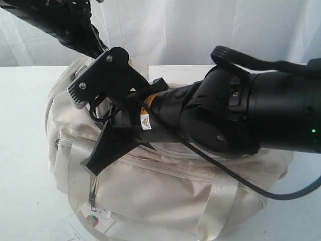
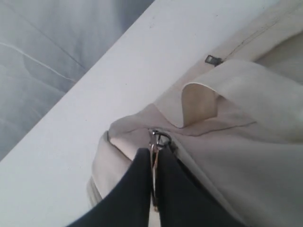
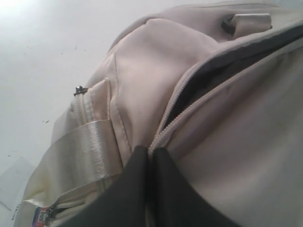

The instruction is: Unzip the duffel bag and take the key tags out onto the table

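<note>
Grippers pressed together: left gripper (image 2: 153,155) pinching metal zipper pull (image 2: 158,139) of cream satin duffel bag (image 2: 246,165), right gripper (image 3: 150,151) against zipper edge (image 3: 164,124).

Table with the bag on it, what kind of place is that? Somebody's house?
Probably a robot test room, not a house: a plain white table, a plain white curtain hung behind it, and a big black robot arm working over the cream bag.

Glossy black arm (image 1: 271,108), matte jaws, looping cable (image 1: 273,195), yellow warning label (image 1: 146,120) (green light (image 1: 314,131) glowing).
</note>
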